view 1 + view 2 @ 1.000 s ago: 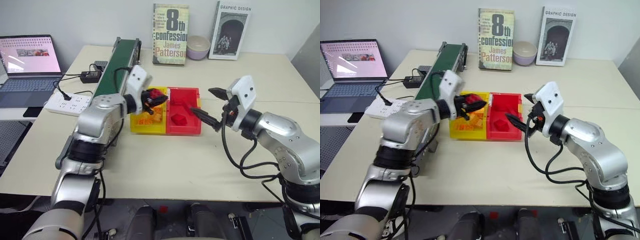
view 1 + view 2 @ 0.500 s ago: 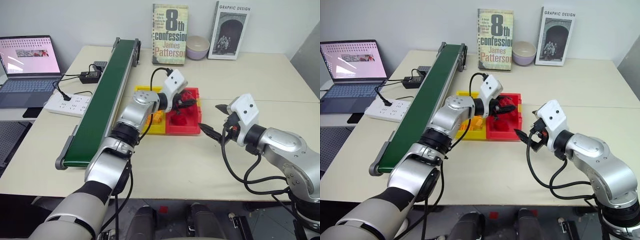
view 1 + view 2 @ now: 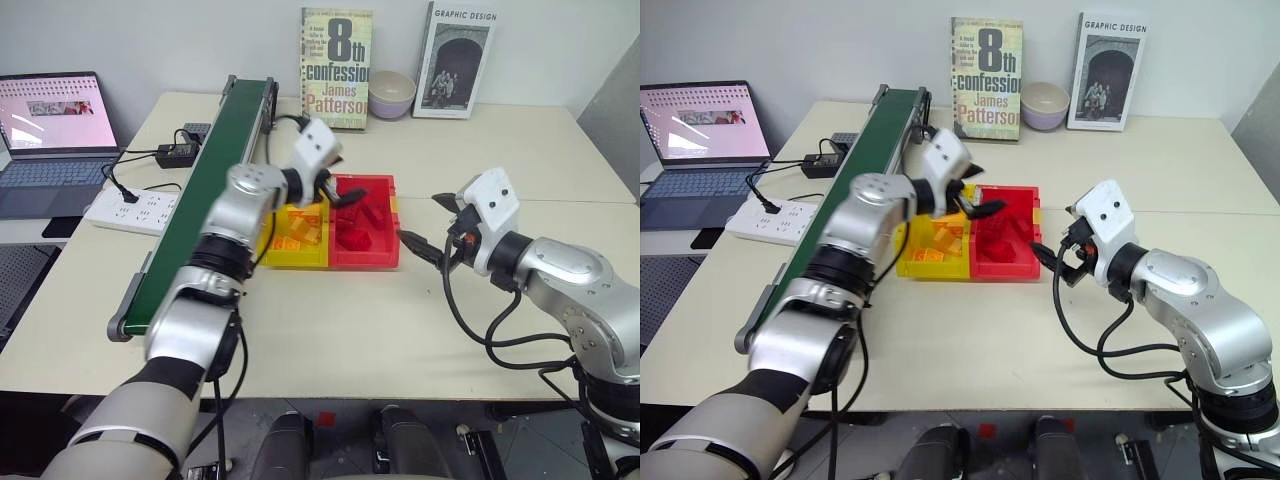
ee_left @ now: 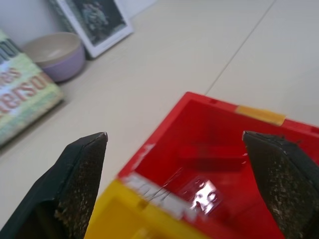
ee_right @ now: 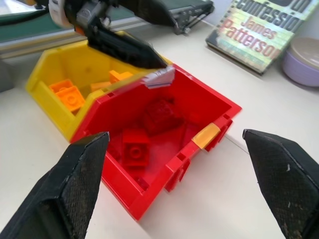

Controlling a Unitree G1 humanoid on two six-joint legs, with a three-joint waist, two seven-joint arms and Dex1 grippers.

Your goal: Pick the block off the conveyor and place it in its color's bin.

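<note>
Block-sorting at a tabletop (image 3: 300,300): the conveyor (image 3: 205,190) runs bare along the robot's left, with the yellow bin (image 3: 296,235) and red bin (image 3: 365,222) touching side by side next to it, an easy reach from the belt. Left gripper (image 3: 338,196) hangs over the bins' shared wall, fingers (image 4: 82,174) wide apart and empty, apparently just after release; right gripper (image 3: 425,225) waits beside the red bin, fingers likewise spread and empty. Red blocks (image 5: 160,114) lie in the red bin, the task's block judged among them.
</note>
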